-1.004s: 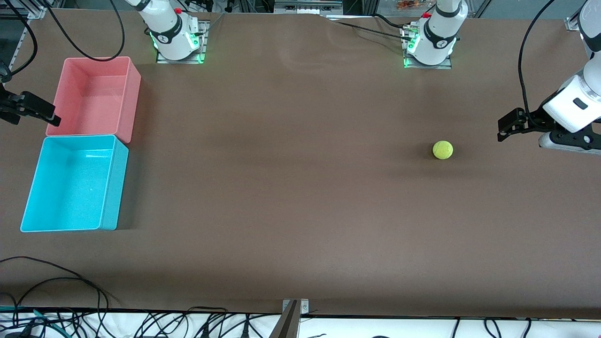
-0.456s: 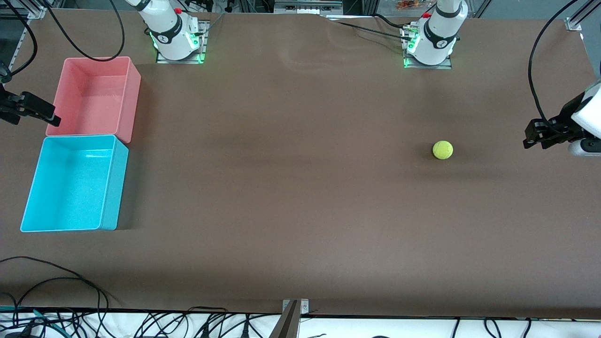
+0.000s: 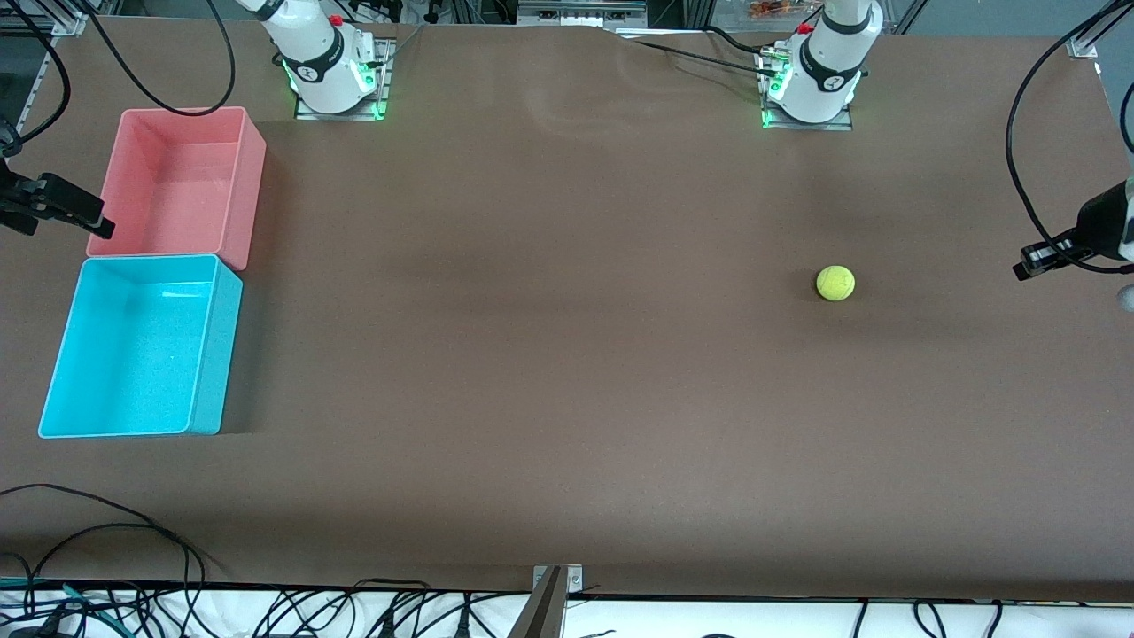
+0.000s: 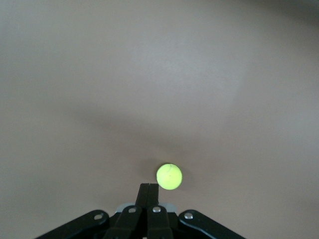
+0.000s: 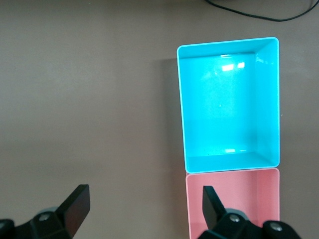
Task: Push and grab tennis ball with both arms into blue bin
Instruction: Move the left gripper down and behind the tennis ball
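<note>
**Inspector A:** We find the left hand (image 3: 1032,267) over the table's (image 3: 567,399) edge at the left arm's end, its fingers (image 4: 149,190) clenched flat together with nothing between them. The tennis ball (image 3: 835,283) rests on the table, apart from that hand, out past its fingertips toward the middle of the table. In the left wrist view the ball (image 4: 169,176) shows just past the closed tips, not touching them.

**Inspector B:** We record the right hand (image 3: 66,210) at the right arm's end, released, its two fingers (image 5: 76,202) standing wide with nothing held. It hangs beside the pink bin (image 3: 182,182). The blue bin (image 3: 208,354) sits just ahead of that hand, touching the pink bin along one short wall, and we see nothing inside it.

**Inspector A:** We note the ball lies well apart from both bins, roughly half the table's length away.
</note>
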`<action>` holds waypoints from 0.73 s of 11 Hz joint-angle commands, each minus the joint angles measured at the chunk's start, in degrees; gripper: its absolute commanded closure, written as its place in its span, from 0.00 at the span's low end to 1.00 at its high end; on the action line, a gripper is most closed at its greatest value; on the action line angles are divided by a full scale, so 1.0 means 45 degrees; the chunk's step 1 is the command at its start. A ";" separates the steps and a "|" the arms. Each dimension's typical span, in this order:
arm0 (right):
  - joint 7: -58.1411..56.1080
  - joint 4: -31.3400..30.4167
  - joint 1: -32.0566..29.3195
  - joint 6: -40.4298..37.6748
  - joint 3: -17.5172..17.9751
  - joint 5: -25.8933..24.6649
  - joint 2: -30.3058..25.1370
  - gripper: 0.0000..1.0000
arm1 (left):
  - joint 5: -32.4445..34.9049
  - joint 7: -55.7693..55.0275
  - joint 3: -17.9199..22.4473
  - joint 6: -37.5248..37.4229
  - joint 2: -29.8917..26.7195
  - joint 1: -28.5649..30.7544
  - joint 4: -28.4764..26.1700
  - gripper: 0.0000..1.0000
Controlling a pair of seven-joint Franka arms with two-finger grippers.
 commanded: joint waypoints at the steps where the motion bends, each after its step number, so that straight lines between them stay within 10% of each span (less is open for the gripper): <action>1: 0.0069 0.0380 -0.0061 -0.0186 0.0025 -0.0013 0.0171 0.00 | -0.1045 -0.5762 -0.0077 -0.0397 0.0173 0.0671 -0.0464 1.00; 8: 0.0069 0.0380 -0.0061 -0.0186 0.0025 -0.0013 0.0171 0.00 | -0.1162 -0.9217 -0.0136 0.2178 0.0834 0.1004 -0.1913 1.00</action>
